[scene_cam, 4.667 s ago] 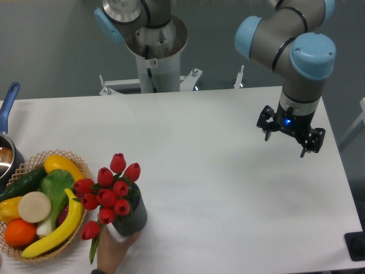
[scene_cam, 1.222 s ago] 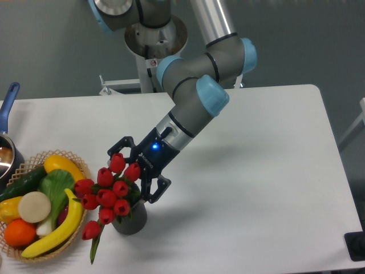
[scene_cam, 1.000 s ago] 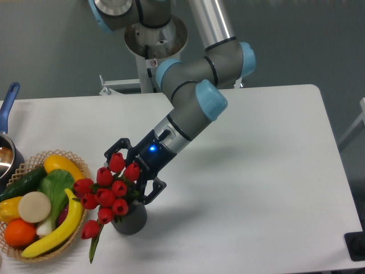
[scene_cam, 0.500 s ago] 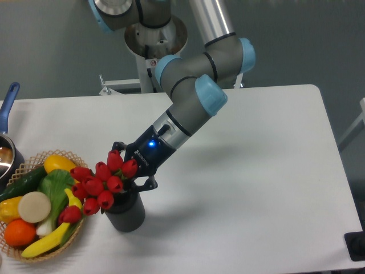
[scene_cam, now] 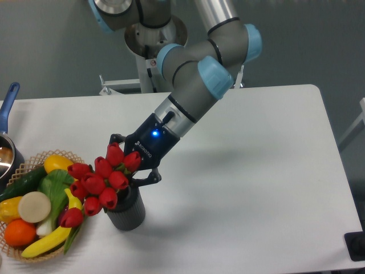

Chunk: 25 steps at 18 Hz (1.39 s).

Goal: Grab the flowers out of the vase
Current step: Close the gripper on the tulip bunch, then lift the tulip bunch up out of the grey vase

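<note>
1. One black two-finger tool point(scene_cam: 132, 161), blue light lit on its body, fingers closed on the stems of the bunch of red tulip buds with green stems point(scene_cam: 101, 181).
2. Bunch leans left, its stem bases hidden at the mouth of the short dark grey ribbed cylinder vase point(scene_cam: 126, 212); lowest buds overhang the basket.
3. Vase stands upright on the white tabletop point(scene_cam: 245, 188).
4. Woven basket of coloured fruit and vegetables point(scene_cam: 35, 209), just left of the vase.
5. Blue-handled metal pot point(scene_cam: 7, 128), far left edge.
</note>
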Each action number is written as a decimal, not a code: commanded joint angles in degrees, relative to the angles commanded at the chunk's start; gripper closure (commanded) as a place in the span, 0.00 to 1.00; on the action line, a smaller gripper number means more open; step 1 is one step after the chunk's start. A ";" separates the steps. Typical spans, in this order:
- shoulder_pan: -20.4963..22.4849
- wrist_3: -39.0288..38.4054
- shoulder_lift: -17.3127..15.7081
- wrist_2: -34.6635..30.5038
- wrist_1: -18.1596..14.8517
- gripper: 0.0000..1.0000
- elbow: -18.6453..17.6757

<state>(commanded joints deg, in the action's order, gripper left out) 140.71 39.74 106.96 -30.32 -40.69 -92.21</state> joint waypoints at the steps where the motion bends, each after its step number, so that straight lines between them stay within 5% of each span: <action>1: 0.00 -1.14 0.00 0.00 0.00 1.00 0.97; 15: 5.80 -18.81 0.79 5.62 -0.18 1.00 12.22; 21: 8.26 -12.86 1.58 4.49 -0.26 1.00 13.19; 25: 9.84 -7.85 2.46 -2.44 -0.44 1.00 13.46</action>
<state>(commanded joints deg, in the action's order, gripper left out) 150.56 31.89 109.42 -32.76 -41.13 -78.75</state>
